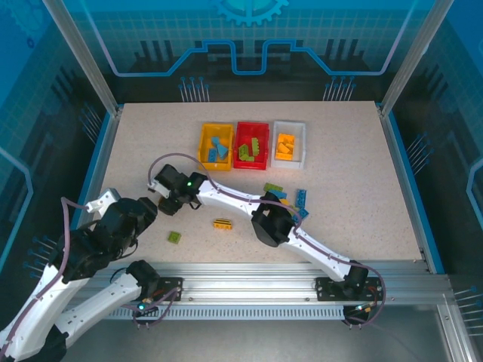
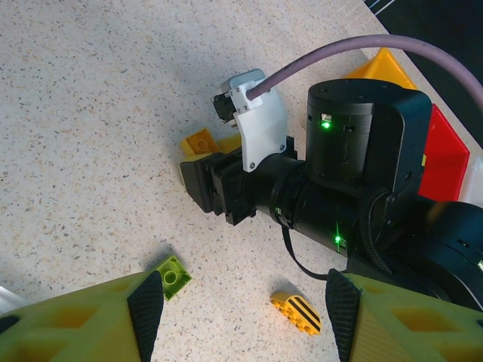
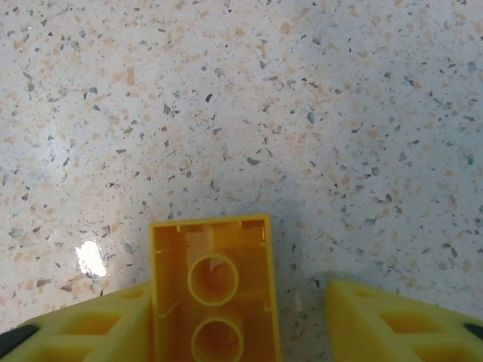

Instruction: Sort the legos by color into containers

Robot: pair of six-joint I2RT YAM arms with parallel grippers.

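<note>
Right wrist view: the right gripper [image 3: 238,324] stands partly open around an upturned yellow brick [image 3: 213,290] on the speckled table [image 3: 241,113]. The brick touches one finger, with a clear gap beside the other, so it is not clamped.

Left wrist view: the left gripper [image 2: 245,320] is half open, empty, hovering just beside the right wrist. A green brick [image 2: 172,275] and a striped brick [image 2: 296,313] lie below it.

Overhead: the yellow bin [image 1: 204,147] holds blue pieces, the red bin [image 1: 239,147] green and the white bin [image 1: 305,143] orange.

Risks, as I judge them: the off-centre brick may twist or skid as the jaws close, and the crowded arms may collide on lifting.
</note>
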